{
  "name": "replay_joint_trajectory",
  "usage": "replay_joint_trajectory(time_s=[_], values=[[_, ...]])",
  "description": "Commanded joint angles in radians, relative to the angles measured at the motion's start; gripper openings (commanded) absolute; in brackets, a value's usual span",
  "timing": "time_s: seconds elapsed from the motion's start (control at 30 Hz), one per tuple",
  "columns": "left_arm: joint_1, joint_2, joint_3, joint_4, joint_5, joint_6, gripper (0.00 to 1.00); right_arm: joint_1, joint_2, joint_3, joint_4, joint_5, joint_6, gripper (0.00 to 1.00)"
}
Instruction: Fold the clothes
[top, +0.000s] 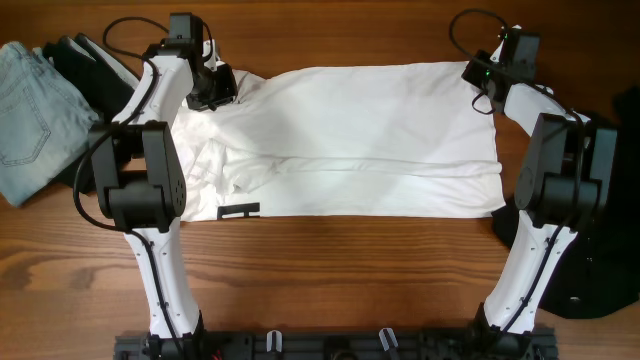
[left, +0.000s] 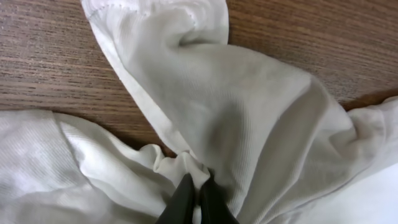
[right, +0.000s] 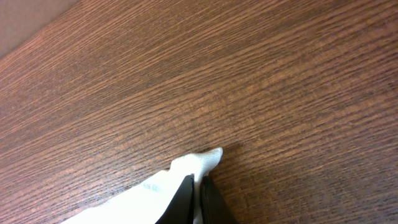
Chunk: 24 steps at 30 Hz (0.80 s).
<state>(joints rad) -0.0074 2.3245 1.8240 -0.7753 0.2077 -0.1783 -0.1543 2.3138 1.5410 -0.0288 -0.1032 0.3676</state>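
I am looking down on a wooden table (top: 330, 270) with a white T-shirt (top: 360, 140) lying spread across its middle, running from left to right. The shirt is lying mostly flat, with a long crease running along its length and looser bunched folds at its left end. A short black printed bar (top: 238, 211) is showing on its near edge, towards the left.

The left gripper (top: 215, 92) is sitting at the shirt's far left corner. In the left wrist view its jaws are pressing fully together (left: 198, 186) and pinching a small gathered ridge of white fabric, with more of the cloth mounding up beyond the fingers (left: 183, 199).

The right gripper (top: 478, 75) is sitting at the shirt's far right corner. In the right wrist view its jaws are likewise closing tight (right: 196, 183) on the very tip of the white cloth, which is poking out just past the fingertips onto bare wood.

A pair of pale blue jeans (top: 25, 115) is lying at the far left of the table, with a dark cloth (top: 90, 65) touching its right side, near the left arm. A black garment (top: 610, 260) is lying at the right edge, behind the right arm, apart from the shirt.
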Motion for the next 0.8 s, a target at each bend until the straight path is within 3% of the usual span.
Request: replay_joint_trajectory(time_s=[0.0,0.17,0.23,0.5,0.63,0.77], values=[[0.006,-0.056,-0.004,-0.004,0.013,-0.013,0.04,-0.006,-0.011,-0.004,-0.105,0.124,0.054,0.05],[0.021,-0.173,-0.004,-0.031,0.013,-0.013,0.04,-0.042,-0.200,-0.003,-0.296,0.124,-0.010,0.04],[0.030,-0.238,-0.004,-0.088,0.013,-0.013,0.04,-0.061,-0.289,-0.004,-0.462,0.103,-0.033,0.04],[0.152,-0.350,-0.009,-0.522,0.007,-0.013,0.04,-0.069,-0.453,-0.005,-0.946,0.154,-0.260,0.04],[0.209,-0.350,-0.010,-0.665,0.004,-0.010,0.04,-0.069,-0.452,-0.024,-1.054,0.242,-0.264,0.06],[0.207,-0.350,-0.042,-0.718,-0.004,-0.009,0.04,-0.070,-0.452,-0.029,-1.082,0.243,-0.264,0.14]])
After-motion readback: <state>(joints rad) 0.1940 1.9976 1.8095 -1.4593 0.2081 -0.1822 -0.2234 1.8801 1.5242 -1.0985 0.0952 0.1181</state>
